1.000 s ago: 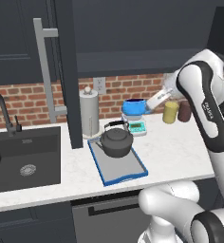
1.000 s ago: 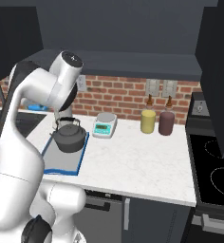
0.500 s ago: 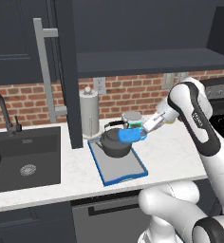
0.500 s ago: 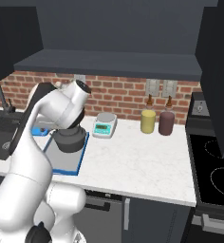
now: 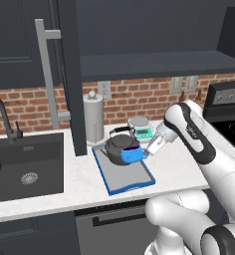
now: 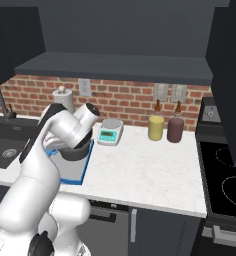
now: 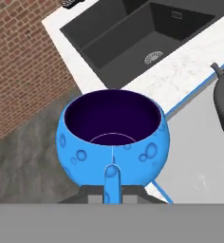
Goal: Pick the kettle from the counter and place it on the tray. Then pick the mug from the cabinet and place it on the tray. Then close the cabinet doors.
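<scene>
Your tool point(image 5: 145, 151) is clamping the mug point(image 5: 131, 155) by its handle, hanging it upright over the tray point(image 5: 133, 177) just beside the kettle point(image 5: 118, 145); you are needing free tray surface straight below, clear of that kettle.

The kettle point(image 5: 118, 146) took the far half of the tray point(image 5: 134, 179), and the mug point(image 5: 131, 155) in the gripper point(image 5: 148, 150) hung just in front of it. The near half of the tray was bare grey. Behind the tray, the paper towel roll point(image 5: 93, 118) and the small scale point(image 5: 141, 131) closed the far side. The open cabinet door point(image 5: 72, 74) stood at the left. To the right, the counter point(image 6: 145, 170) lay free up to the two jars point(image 6: 165, 128).
</scene>
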